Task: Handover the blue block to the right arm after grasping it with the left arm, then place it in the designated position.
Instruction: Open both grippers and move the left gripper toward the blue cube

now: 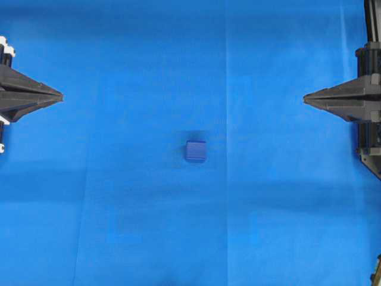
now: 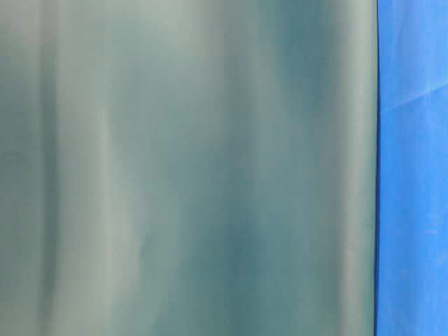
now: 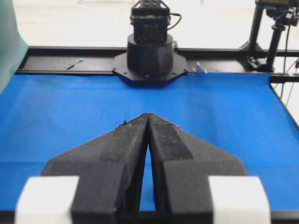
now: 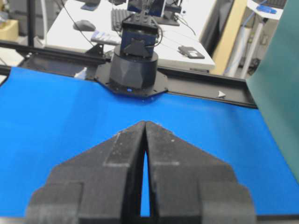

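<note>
One small dark blue block (image 1: 195, 151) with round edges sits on the blue cloth (image 1: 119, 196); left claw (image 1: 59, 95) and right claw (image 1: 306, 99) are pressed together, far from it.

A blue cloth (image 1: 119, 208) covers the work surface, smooth apart from faint fold creases. The blue block (image 1: 195, 151) lies directly on it, about midway between the tips of the left gripper (image 1: 59, 95) and the right gripper (image 1: 306, 99), a little nearer the camera side than their line, well apart from both. A black frame rail (image 3: 70, 58) borders the cloth's far edge in the left wrist view.
</note>
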Tool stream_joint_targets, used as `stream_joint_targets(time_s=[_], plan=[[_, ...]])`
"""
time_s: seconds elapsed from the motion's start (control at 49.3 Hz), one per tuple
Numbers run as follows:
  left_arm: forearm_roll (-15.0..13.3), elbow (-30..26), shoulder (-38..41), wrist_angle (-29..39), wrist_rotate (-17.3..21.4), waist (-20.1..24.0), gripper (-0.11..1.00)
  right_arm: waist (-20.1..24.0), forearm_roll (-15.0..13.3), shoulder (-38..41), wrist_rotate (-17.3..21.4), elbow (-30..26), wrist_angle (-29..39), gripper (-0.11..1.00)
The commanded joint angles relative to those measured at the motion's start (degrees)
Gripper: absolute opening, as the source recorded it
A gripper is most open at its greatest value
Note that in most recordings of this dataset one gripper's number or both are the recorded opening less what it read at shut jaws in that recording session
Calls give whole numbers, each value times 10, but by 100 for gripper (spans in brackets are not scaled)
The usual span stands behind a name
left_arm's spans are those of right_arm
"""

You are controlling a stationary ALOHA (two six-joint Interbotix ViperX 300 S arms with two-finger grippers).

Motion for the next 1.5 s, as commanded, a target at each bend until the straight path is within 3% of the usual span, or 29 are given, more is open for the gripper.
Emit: stream_joint_targets(time_s=[0.0, 0.649, 0.731, 0.832, 0.974, 1.055, 1.299, 1.481], plan=[[-1, -11, 6, 3, -5, -11, 1, -2, 1, 10, -1, -11, -4, 1], [0, -10, -3, 16, -9, -10, 1, -4, -3, 22, -3, -21, 26, -1], [0, -10, 0, 16, -10, -10, 9, -4, -1, 22, 2, -22, 28, 10], [0, -10, 0, 12, -10, -10, 36, -4, 2, 21, 6, -22, 29, 34], [0, -8, 1, 13, -9, -11, 78, -7, 1, 23, 5, -21, 34, 79], [0, -8, 1, 14, -9, -10, 91, -8, 1, 22, 6, -22, 34, 94], [0, -8, 13, 1, -9, -10, 92, -9, 3, 23, 7, -22, 35, 95], [0, -16, 80, -73, -4, -4, 92, -10, 3, 24, 7, -22, 33, 95]])
